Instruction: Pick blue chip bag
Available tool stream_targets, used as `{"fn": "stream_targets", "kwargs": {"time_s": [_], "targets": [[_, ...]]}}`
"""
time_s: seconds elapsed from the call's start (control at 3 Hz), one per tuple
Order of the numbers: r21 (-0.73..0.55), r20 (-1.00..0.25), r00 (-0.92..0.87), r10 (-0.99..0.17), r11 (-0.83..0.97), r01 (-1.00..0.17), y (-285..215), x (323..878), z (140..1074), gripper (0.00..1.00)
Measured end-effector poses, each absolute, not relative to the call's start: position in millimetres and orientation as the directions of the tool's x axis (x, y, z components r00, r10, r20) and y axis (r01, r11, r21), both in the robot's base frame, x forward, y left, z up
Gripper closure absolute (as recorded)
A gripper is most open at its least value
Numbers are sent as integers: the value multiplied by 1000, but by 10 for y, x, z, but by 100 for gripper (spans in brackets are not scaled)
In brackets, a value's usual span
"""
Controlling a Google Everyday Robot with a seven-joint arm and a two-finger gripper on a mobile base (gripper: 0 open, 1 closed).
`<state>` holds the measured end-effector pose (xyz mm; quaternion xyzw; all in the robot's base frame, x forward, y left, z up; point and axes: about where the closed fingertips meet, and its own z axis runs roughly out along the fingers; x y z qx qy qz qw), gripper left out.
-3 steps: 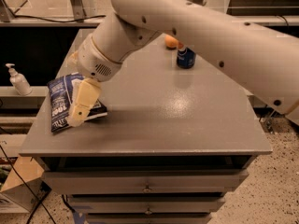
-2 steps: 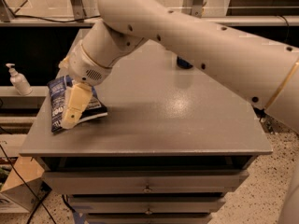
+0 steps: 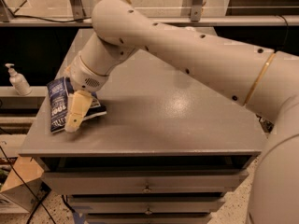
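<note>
The gripper (image 3: pixel 74 117) sat upon the blue chip bag (image 3: pixel 58 101) — the bag lay beneath it — whether it gripped, I cannot tell.

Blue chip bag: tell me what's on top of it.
The gripper sits over the right part of the blue chip bag, hiding it; the left part shows bare. Whether they touch cannot be seen.

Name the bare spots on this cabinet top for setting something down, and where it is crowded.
The cabinet top is bare from the blue chip bag to its right edge and along the front. The left front corner is crowded: the bag lies there with the gripper over it. The arm hides the back.
</note>
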<state>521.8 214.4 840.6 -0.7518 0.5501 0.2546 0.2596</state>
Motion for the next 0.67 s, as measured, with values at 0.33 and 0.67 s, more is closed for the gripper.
{"fn": "stream_targets", "kwargs": {"time_s": [0.33, 0.67], "targets": [[-102, -658, 246, -712, -238, -966, 2049, 5308, 8332, 18], [-118, -663, 235, -710, -211, -970, 1934, 5379, 8432, 41]]}}
